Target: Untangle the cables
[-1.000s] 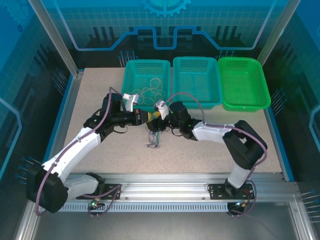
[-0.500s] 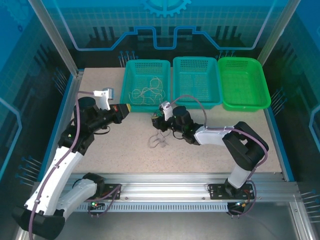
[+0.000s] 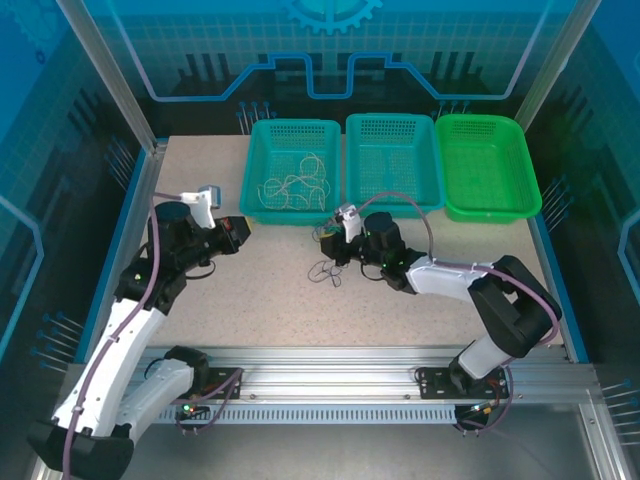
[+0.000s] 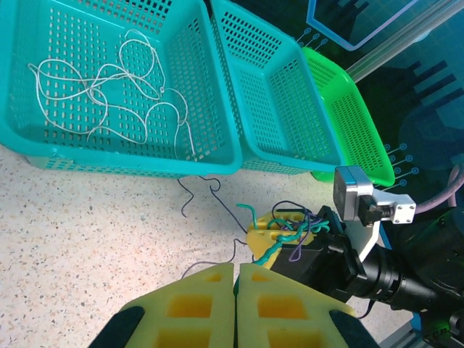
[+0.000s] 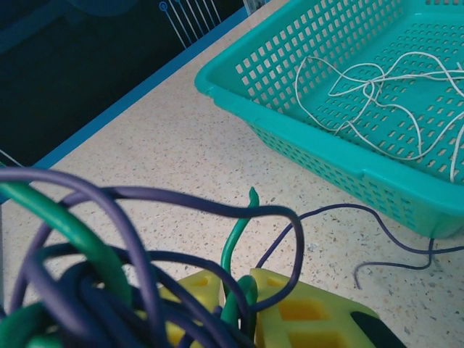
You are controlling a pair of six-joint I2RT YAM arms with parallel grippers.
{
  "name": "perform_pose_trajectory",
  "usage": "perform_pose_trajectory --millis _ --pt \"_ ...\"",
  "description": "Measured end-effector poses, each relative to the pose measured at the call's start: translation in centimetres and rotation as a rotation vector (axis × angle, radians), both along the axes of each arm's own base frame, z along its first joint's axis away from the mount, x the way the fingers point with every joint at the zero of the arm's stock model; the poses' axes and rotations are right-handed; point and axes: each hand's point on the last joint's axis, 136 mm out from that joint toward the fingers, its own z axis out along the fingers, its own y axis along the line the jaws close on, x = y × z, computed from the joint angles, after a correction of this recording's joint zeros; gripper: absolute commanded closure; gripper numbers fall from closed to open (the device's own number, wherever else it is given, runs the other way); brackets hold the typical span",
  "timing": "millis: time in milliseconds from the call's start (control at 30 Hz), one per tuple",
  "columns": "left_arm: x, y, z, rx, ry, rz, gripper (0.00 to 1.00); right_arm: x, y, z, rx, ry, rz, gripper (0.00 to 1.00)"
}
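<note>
Cables (image 5: 72, 304) in green and purple are wadded in your right gripper (image 5: 246, 286), clamped on them just in front of the left basket (image 4: 123, 163), where the beige cables (image 3: 292, 185) lie; a purple tail (image 4: 210, 188) trails on the table (image 3: 250, 290). Your left gripper (image 4: 235, 293) is pressed together on a green cable, well off to the left. Pull one-handed and you will likely cinch the knot or lose thin strands.
</note>
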Motion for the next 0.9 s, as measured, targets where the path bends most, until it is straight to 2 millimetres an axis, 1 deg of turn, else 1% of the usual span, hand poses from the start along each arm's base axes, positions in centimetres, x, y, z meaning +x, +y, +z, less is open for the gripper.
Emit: perform_pose_trajectory --millis 33,100,133,167,233,267,300,367,467,533,600,700,767,833,900 --pt "0.1 -0.2 -0.2 -0.008 -0.005 -0.014 1.0 -0.1 -0.1 -0.1 -0.003 0.009 0.003 0.96" --pt "0.3 -0.9 -0.8 -0.027 -0.017 -0.057 0.99 -0.1 -0.6 -0.6 -0.017 0.034 0.005 0.98" --pt "0.5 -1.4 -1.3 -0.034 -0.024 -0.081 0.93 -0.1 -1.1 -0.9 -0.03 0.045 0.003 0.98" --pt "0.7 -1.8 -2.0 -0.033 -0.028 -0.102 0.84 -0.1 -1.5 -1.0 -0.046 0.053 0.006 0.97" --pt "0.9 -2.6 -3.9 -0.012 -0.029 -0.144 0.57 -0.3 -2.6 -1.1 -0.098 0.062 0.018 0.97" --pt "0.8 -2.9 -4.5 0.002 -0.032 -0.159 0.49 -0.3 -3.1 -0.9 -0.128 0.061 0.024 0.97" --pt "0.6 -3.2 -5.2 0.016 -0.035 -0.178 0.44 -0.2 -3.5 -0.5 -0.161 0.054 0.033 0.97" --pt "0.3 -3.8 -5.6 0.042 -0.063 -0.21 0.39 -0.1 -3.8 0.8 -0.216 0.022 0.061 0.97" --pt "0.1 -4.2 -4.0 0.074 -0.159 -0.235 0.35 0.0 -3.9 3.2 -0.284 -0.044 0.105 0.96" --pt "-0.2 -4.2 -2.1 0.099 -0.255 -0.243 0.34 -0.2 -4.3 4.2 -0.327 -0.077 0.123 0.95" --pt "-0.7 -4.5 -0.2 0.119 -0.331 -0.263 0.32 -0.5 -4.7 4.1 -0.368 -0.086 0.135 0.95" --pt "-1.3 -5.2 2.8 0.136 -0.424 -0.297 0.32 -1.0 -5.6 3.0 -0.433 -0.07 0.146 0.95" --pt "-1.3 -5.9 4.4 0.131 -0.444 -0.326 0.34 -1.3 -6.0 2.4 -0.473 -0.062 0.15 0.95" --pt "-0.5 -7.0 6.0 0.12 -0.421 -0.368 0.35 -1.6 -6.0 2.1 -0.502 -0.068 0.158 0.95" --pt "0.7 -8.3 6.8 0.107 -0.384 -0.4 0.35 -2.0 -5.8 2.3 -0.508 -0.081 0.168 0.95"
